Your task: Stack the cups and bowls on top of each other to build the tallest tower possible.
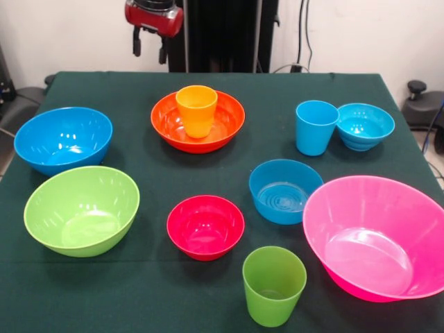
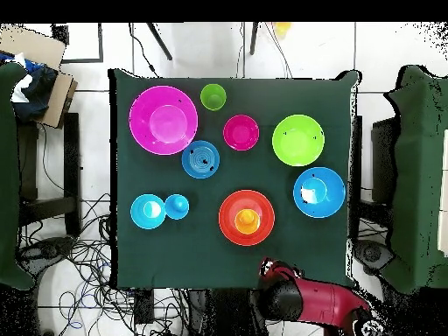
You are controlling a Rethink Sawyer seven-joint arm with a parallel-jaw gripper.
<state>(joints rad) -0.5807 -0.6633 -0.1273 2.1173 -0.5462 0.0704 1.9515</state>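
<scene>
Sawyer arm (image 1: 154,15) drawn back at table's far edge, red wrist housing up top in front view, gripper (image 1: 150,47) hanging below w/ two short dark fingers (image 1: 137,46) pointing down, gap showing btwn them, nothing held. Overhead view: red-and-black arm (image 2: 311,302) lies folded by the base, reaching over the table's edge

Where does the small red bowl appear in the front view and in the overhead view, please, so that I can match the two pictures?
Front view: the small red bowl sits low and centre, between the lime green bowl and the medium blue bowl.
Overhead view: the same bowl lies in the upper middle of the table, right of the green cup.
Shared landmark: the orange cup standing in the wide orange bowl.
</scene>
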